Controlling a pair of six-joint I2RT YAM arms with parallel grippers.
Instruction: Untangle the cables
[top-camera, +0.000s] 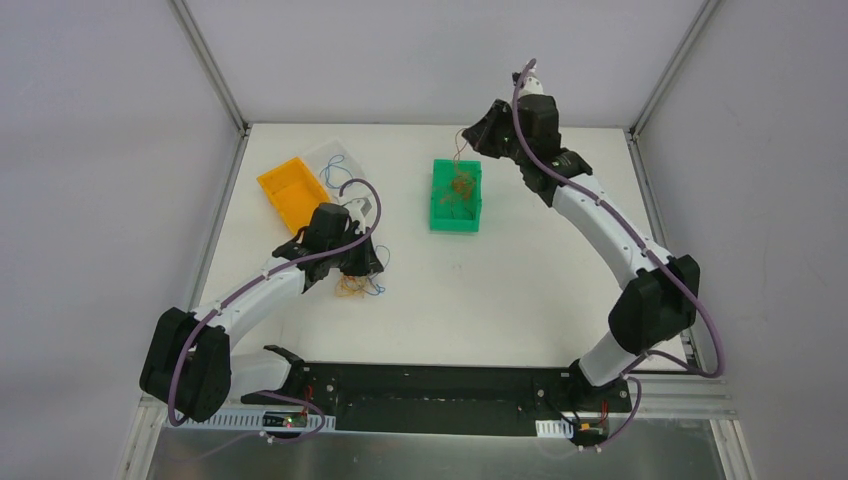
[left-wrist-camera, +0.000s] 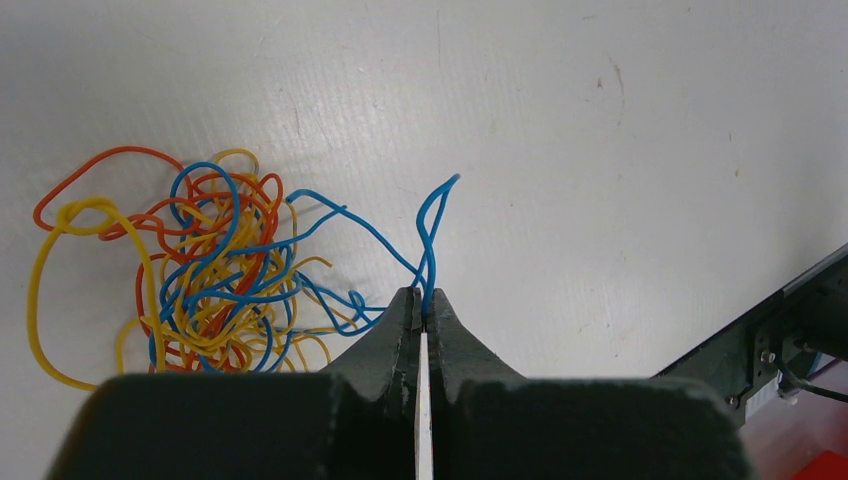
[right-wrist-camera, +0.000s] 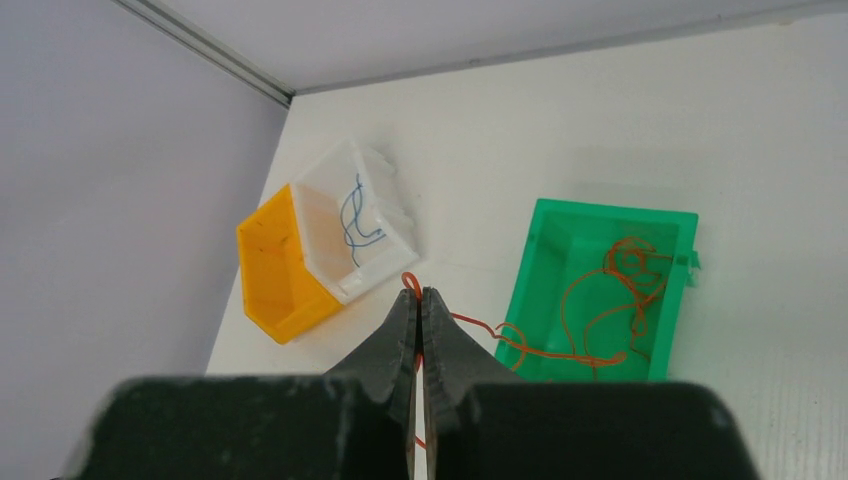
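Orange cables (right-wrist-camera: 620, 290) lie in the green bin (right-wrist-camera: 527, 265), blue cables (right-wrist-camera: 352, 222) in the white bin (right-wrist-camera: 395, 232); the mixed tangle (left-wrist-camera: 200, 270) on the counter (left-wrist-camera: 600, 150) is unsorted. My left end effector (left-wrist-camera: 424, 303), clamped tight, pinches a blue cable (left-wrist-camera: 432, 215); my right end effector (right-wrist-camera: 419, 300) pinches an orange cable (right-wrist-camera: 465, 320)

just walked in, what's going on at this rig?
Wire untangling is in progress. The left gripper is shut on a thin blue wire sticking out of the tangle of orange, blue and yellow wires on the white table. The right gripper is shut on a thin orange wire that trails into the green plastic bin.
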